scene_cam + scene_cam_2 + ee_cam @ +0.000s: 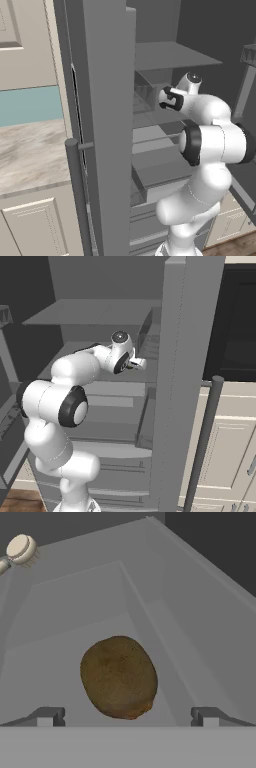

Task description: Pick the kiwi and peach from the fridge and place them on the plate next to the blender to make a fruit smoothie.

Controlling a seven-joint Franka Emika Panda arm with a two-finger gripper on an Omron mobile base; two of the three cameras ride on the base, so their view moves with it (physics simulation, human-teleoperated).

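The small dark brown oval kiwi (pixel 119 677) lies on the grey fridge (pixel 107 125) shelf. The gripper (pixel 128 717) is wide open, holding nothing; the kiwi sits at twelve o'clock between its fingertips.

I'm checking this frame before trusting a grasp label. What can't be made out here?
- Contact: in the hand view the kiwi lies between the open hand, but any gap to the tips is unclear.
- Pale round object: cut off at the hand view's left edge; unidentifiable.
- Fridge: its door hides shelves in both base views.
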